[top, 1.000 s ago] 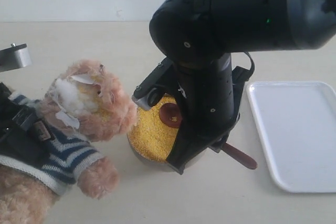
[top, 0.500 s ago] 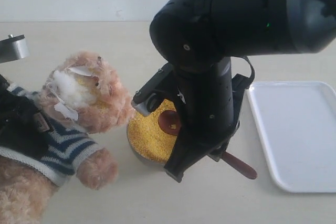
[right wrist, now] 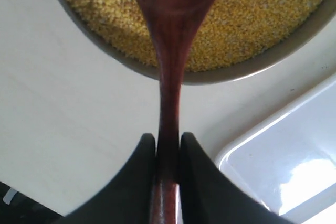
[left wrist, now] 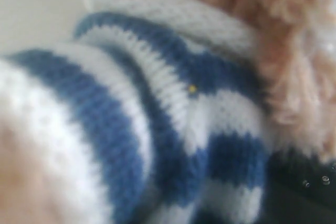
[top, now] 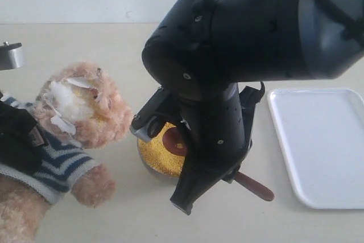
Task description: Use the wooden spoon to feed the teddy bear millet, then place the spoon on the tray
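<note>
The teddy bear (top: 85, 112) leans at the left, muzzle up, in its blue-and-white striped shirt (left wrist: 173, 108). My left gripper (top: 14, 138) is a black shape clamped across the bear's torso; its fingers are hidden in the left wrist view. My right gripper (right wrist: 168, 137) is shut on the slim handle of the wooden spoon (right wrist: 170, 51). The spoon's oval bowl (top: 173, 139) hovers over the millet (top: 156, 152) in the round metal bowl (right wrist: 105, 56); I see no grain on the part that shows. The white tray (top: 318, 152) lies to the right, with nothing on it.
The bulky black right arm (top: 239, 44) fills the middle of the exterior view and hides part of the metal bowl. A silver metal part (top: 10, 55) sticks in at the far left edge. The tray's corner (right wrist: 273, 177) lies close to the metal bowl.
The bear has shifted left, away from the metal bowl. The right arm has leaned left and forward, carrying the spoon slightly left, still over the millet.
</note>
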`<state>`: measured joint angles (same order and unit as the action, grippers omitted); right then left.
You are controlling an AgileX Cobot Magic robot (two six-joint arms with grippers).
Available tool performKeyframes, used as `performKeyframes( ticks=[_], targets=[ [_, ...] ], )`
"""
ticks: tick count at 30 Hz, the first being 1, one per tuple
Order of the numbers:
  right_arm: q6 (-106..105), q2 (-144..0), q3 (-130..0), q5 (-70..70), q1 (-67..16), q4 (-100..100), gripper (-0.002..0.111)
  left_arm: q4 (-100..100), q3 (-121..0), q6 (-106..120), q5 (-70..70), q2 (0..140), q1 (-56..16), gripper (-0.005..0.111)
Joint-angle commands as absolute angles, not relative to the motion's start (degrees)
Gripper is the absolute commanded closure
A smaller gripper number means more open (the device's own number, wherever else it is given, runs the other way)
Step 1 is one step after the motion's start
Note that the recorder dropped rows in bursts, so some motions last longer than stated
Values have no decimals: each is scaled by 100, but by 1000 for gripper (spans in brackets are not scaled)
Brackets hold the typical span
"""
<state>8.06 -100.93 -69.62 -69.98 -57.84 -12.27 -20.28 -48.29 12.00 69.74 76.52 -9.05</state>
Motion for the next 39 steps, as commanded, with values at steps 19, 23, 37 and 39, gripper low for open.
performKeyframes(
  ticks=[19, 23, 37, 39],
  targets=[
    [775, -10650, -7602, -6996, -5797, -1401, 109, -2036, -4873, 1137, 6996, 7606, -927, 103],
    [816, -10650, -7602, -6996, -5797, -1488, 109, -2036, -4873, 1137, 6996, 7606, -927, 103],
    [887, -10650, -7602, -6996, -5797, -1481, 109, -2036, -4873, 1137, 6996, 7606, -927, 103],
    [906, -10650, -7602, -6996, -5797, -1491, 109, -2036, -4873, 1137, 6996, 7606, -927, 103]
  ],
)
